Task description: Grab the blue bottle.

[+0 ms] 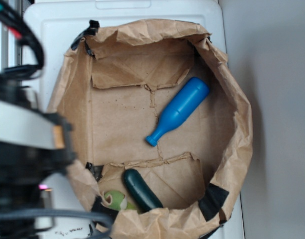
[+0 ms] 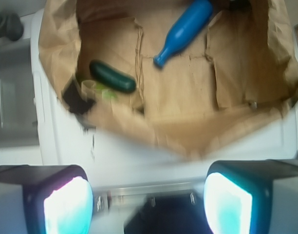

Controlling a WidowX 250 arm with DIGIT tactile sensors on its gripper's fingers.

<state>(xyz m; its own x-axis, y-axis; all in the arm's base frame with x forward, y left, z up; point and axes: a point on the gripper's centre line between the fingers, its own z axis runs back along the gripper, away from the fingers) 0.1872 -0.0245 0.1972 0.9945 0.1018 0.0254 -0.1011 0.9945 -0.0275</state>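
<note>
Open pincer (image 2: 148, 204) short of bag (image 2: 227, 131); blue bottle (image 2: 184, 30) diagonal, neck toward cucumber (image 2: 112, 76).

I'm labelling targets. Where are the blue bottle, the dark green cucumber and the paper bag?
blue bottle (image 1: 181, 109): exterior view, mid-body.
dark green cucumber (image 1: 140, 189): exterior view, middle of its length.
paper bag (image 1: 240, 130): exterior view, right rim.

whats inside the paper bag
A blue bottle lying on its side, a dark green cucumber, and a light green piece partly hidden by it and the bag's rim.
</note>
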